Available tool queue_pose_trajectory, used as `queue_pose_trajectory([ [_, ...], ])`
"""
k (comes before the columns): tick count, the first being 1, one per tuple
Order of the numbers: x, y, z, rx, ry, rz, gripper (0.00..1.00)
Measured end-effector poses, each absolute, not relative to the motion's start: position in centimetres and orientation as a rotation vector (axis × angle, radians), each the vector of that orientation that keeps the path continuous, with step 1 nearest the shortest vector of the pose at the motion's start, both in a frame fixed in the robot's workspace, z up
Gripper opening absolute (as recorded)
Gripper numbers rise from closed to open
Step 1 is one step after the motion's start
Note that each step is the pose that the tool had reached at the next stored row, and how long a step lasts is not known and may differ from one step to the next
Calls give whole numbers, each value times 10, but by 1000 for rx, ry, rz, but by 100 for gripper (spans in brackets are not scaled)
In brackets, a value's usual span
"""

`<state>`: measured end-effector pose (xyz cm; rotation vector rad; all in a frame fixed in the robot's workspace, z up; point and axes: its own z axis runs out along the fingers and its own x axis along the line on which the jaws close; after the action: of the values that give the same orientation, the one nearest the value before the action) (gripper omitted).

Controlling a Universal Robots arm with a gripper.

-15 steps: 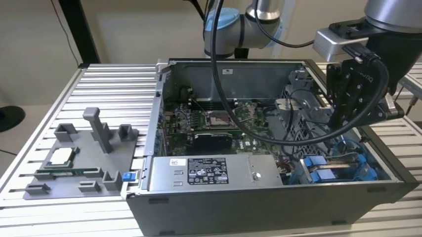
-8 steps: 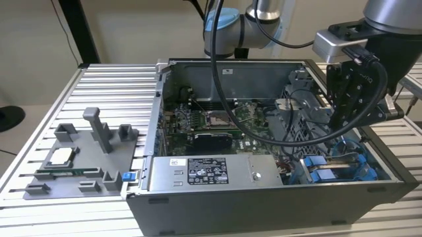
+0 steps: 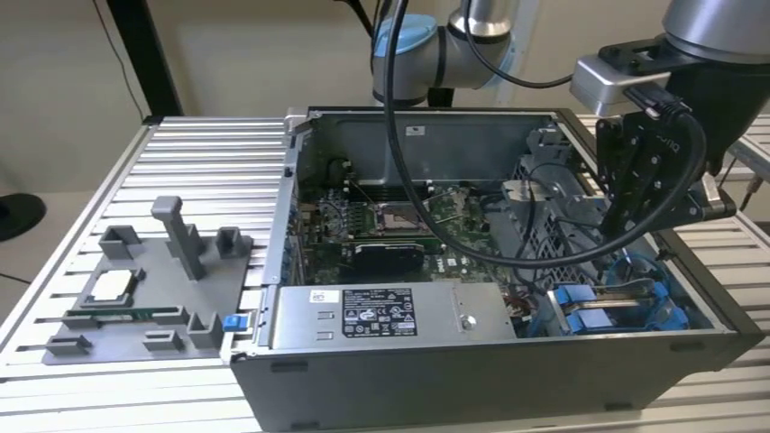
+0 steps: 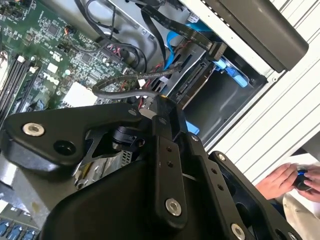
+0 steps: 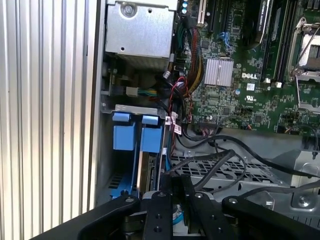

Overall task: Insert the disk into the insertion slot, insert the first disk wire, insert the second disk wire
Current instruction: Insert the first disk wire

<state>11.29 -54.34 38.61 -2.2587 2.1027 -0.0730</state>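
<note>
A: What's closest?
B: The tool (image 5: pixel 175 187). It's squeezed narrow. In the second wrist view a black wire (image 4: pixel 125 81) loops right up to its tip. Looks pinched on it, I think.
A: Where's the disk?
B: Just past the tip, v. near. In the first wrist view the disk (image 5: pixel 146 172) stands on its thin edge inside the insertion slot (image 5: pixel 151 136), w/ blue plastic around it. So it looks already in.
A: Which way does it lie?
B: Its long side points straight away from the tool, toward the blue tabs. The tip is at the disk's near end, prob. where wires plug in. There's only one arm, so that's the close one.
A: Beside it?
B: A second blue bay (image 5: pixel 123 137) right next to it, by the wall of the PC case (image 3: pixel 481 379). On the other side there's a metal cage (image 5: pixel 235 172) w/ holes & wires lying across it.
A: Farther?
B: The green board (image 5: pixel 240 95), then the grey power box (image 3: pixel 373 316). In the exterior view the tool hangs over the case corner on the exterior view's right.
A: Farthest?
B: A grey parts tray (image 3: pixel 144 289) on the tabletop (image 3: pixel 205 153), well apart from the case. Also a person's hand (image 4: pixel 287 181), off to the side.
</note>
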Motion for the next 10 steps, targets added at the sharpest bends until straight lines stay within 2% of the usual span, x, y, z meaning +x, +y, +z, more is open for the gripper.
queue_pose_trajectory([
  [10,113,-544,386,-2257,2102,-73,0],
])
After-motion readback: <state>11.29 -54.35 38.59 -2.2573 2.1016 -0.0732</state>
